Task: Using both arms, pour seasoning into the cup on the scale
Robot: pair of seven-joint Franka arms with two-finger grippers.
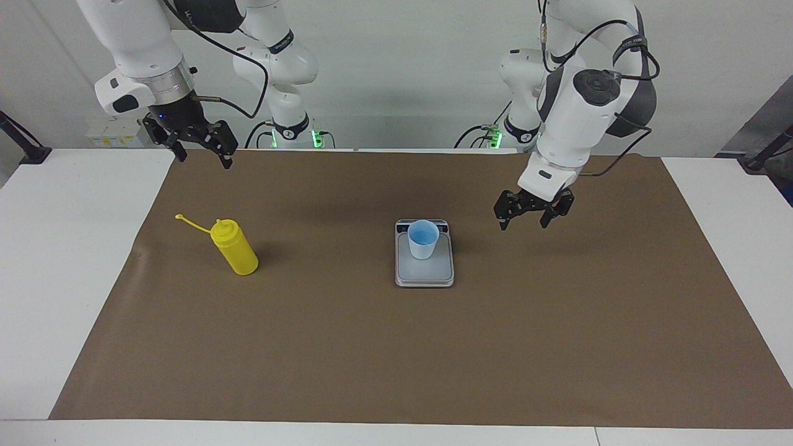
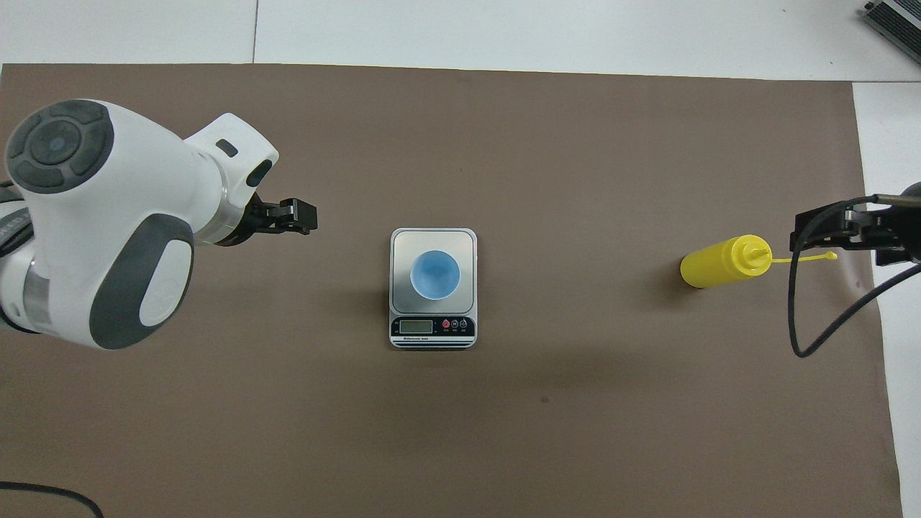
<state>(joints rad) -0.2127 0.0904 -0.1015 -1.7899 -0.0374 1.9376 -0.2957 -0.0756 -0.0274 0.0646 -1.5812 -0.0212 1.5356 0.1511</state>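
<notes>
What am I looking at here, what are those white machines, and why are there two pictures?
They are two robot arms, each ending in a black pincer. One picture looks at them from across the table; the other looks down from above their own end. On the brown mat a yellow squeeze bottle stands toward the right arm's end, cap off on its strap. In the middle a blue cup sits on a kitchen scale. The left pincer hangs open over the mat beside the scale. The right pincer hangs open over the mat's edge, nearer the bottle. Neither holds anything.
</notes>
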